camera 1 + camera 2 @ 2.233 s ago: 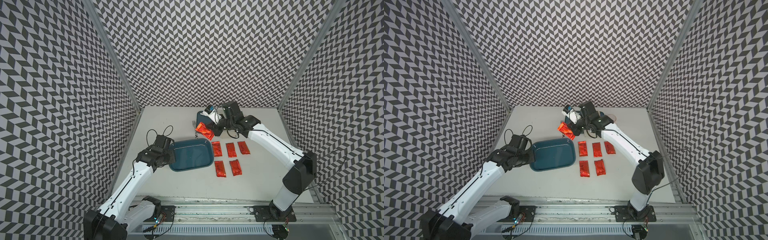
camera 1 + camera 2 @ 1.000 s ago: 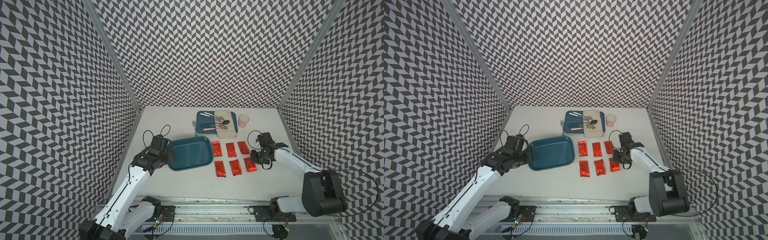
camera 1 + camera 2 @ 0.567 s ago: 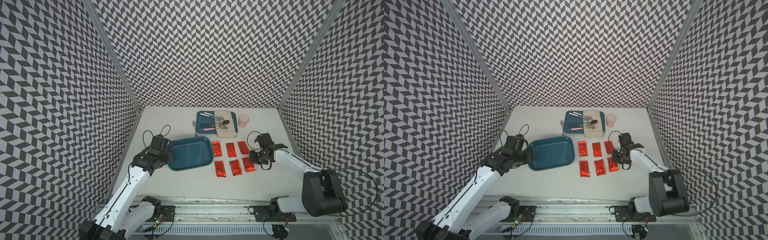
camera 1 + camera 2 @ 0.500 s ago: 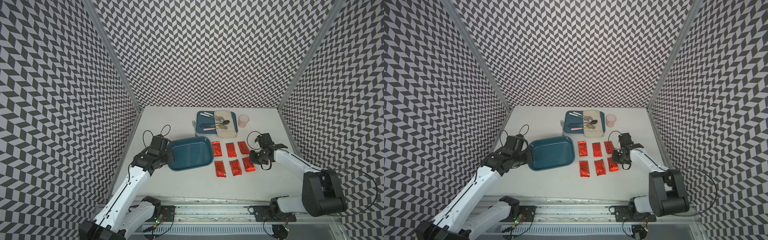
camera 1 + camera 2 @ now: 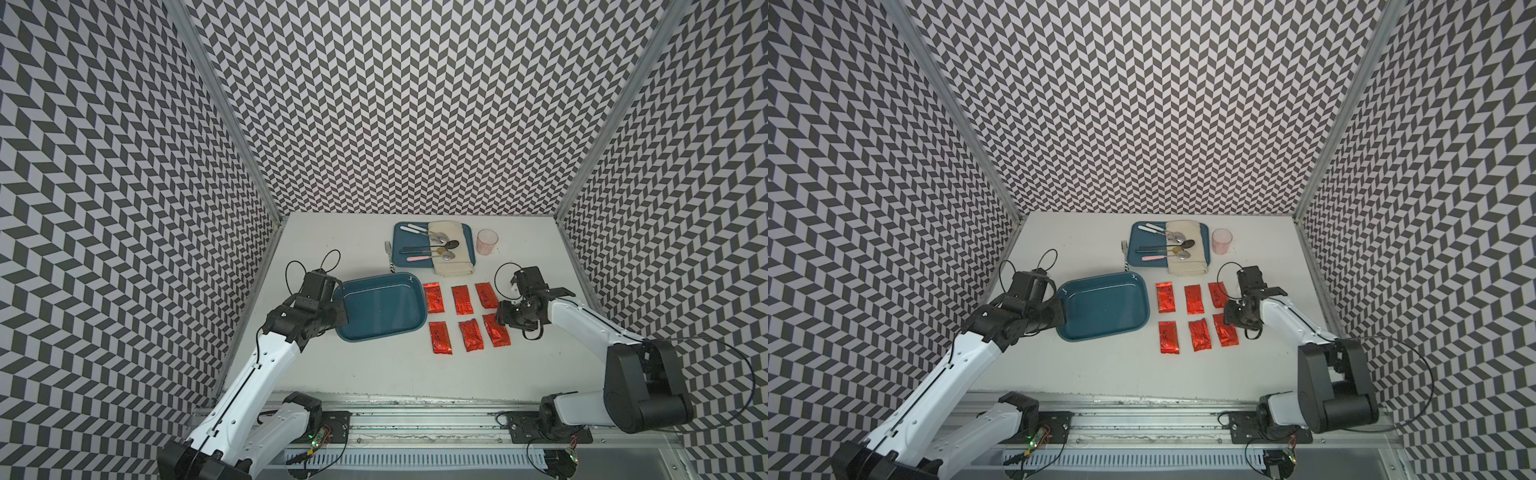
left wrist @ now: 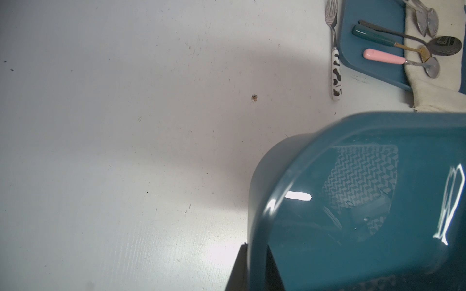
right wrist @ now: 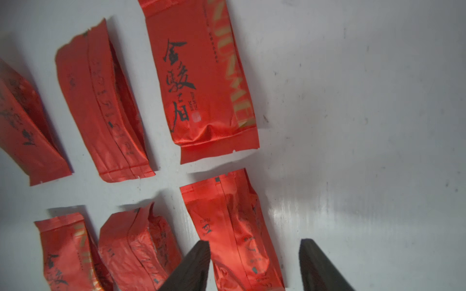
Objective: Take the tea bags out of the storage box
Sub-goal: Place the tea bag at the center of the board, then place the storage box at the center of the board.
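Red-orange foil tea bags (image 5: 462,300), six in all, lie flat on the white table (image 5: 374,365) in two rows of three. They sit just beside the storage box (image 5: 380,307), on its side toward the right arm, and all are outside it. The left gripper (image 5: 340,311) is clamped on the box's rim at the opposite short side. The left wrist view shows one dark finger (image 6: 238,269) against the outer wall. The right gripper (image 7: 254,243) hangs low over the near-row bag closest to its arm. Its jaws are parted astride the sachet's end, gripping nothing. Behind the rows lie a teal tray (image 5: 401,259) carrying cutlery (image 5: 428,250) and a beige cloth (image 5: 453,270), and beside it stands a pink cup (image 5: 487,242).
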`<state>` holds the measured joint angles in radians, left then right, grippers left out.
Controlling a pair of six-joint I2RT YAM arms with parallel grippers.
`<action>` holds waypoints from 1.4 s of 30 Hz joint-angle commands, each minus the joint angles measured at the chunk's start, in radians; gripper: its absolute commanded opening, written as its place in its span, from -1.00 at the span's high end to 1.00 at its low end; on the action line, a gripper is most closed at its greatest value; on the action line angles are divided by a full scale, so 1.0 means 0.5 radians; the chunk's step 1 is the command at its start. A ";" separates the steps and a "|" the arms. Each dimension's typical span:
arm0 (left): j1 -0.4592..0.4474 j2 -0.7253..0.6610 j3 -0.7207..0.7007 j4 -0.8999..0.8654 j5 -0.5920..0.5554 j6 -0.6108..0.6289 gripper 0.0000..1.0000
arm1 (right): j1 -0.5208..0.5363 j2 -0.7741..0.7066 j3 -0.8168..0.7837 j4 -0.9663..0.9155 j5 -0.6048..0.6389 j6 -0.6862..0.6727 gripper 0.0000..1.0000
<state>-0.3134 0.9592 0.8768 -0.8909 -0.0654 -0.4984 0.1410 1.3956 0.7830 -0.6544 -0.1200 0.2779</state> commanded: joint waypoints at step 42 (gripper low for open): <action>0.053 0.031 0.020 0.066 0.022 0.002 1.00 | 0.237 -0.215 0.369 0.260 0.141 -0.550 -0.92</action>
<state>-0.3027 0.9691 0.8768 -0.8909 -0.0654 -0.4984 0.2550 1.3552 0.9192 -0.6117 -0.0021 -0.0135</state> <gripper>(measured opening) 0.081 0.960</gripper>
